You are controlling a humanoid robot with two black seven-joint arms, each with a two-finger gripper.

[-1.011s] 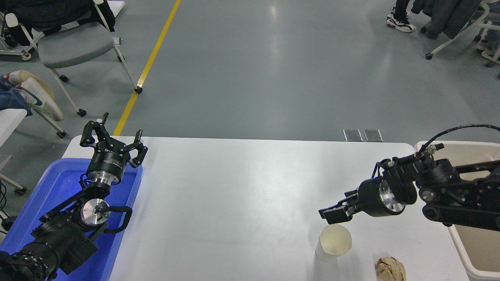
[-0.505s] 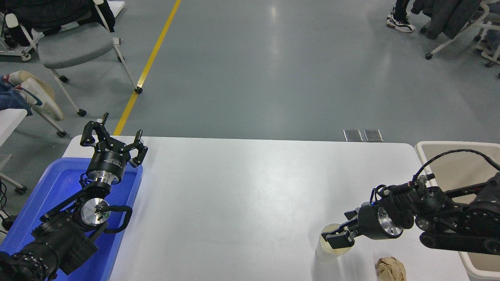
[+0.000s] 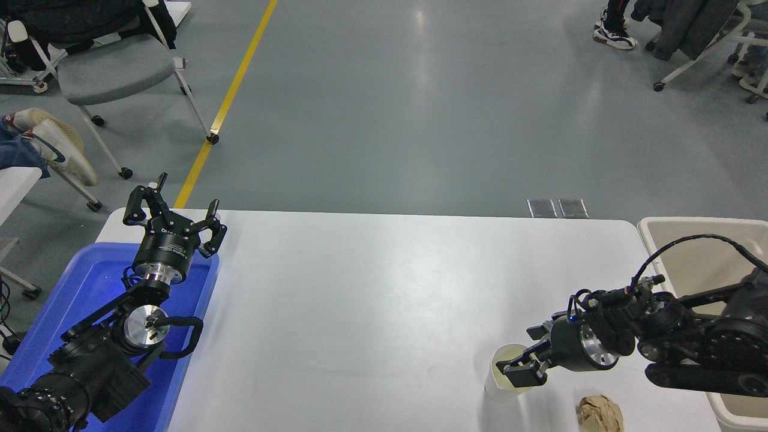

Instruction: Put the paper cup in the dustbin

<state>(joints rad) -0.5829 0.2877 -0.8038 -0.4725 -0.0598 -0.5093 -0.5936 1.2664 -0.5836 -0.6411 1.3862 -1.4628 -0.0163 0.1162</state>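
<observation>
White table (image 3: 384, 300) — right tool (image 3: 521, 369) straddling upright paper cup's (image 3: 499, 384) rim.

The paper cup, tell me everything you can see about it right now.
The paper cup is small, white and tapered, with a cream inside and a round rim. It stands upright and open on the white table, near the front edge on the right. The right gripper covers part of its mouth, fingers at the rim; whether they grip it is unclear. A crumpled brown paper ball lies apart, to its right.
</observation>
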